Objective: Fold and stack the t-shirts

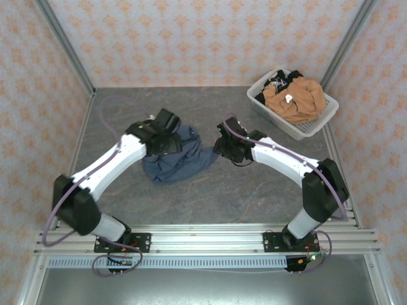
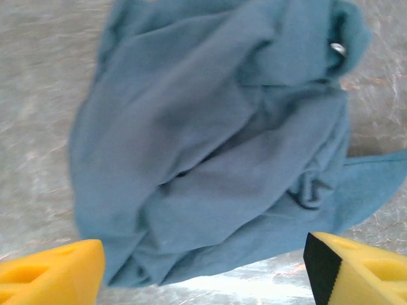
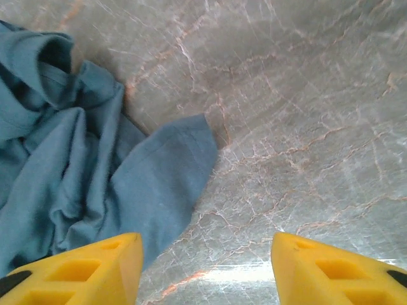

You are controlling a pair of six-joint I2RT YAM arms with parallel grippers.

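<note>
**A:** Where was your blue shirt (image 1: 175,159)?

**B:** It lay in a crumpled heap on the table (image 1: 254,197), near the middle. It was not folded. One flap stuck out to the right.

**A:** And your left gripper (image 2: 203,267)?

**B:** You had it over the left part of the heap. Its yellow fingers (image 2: 57,273) stood wide apart, and nothing was held between them.

**A:** What about your right gripper (image 3: 206,267)?

**B:** It hung just beside the right edge of the blue shirt. Its fingers were apart too, and you held nothing there. Bare table showed between them. The flap ran up to one finger, but I could not tell if it touched.

**A:** Where were your other shirts?

**B:** They sat in the basket (image 1: 280,121) at the far right corner, well apart from the blue shirt. The orange shirt (image 1: 305,101) lay on top with its white tag (image 1: 289,98) showing. Dark shirts (image 1: 284,79) peeked out behind it, toward the wall.
</note>
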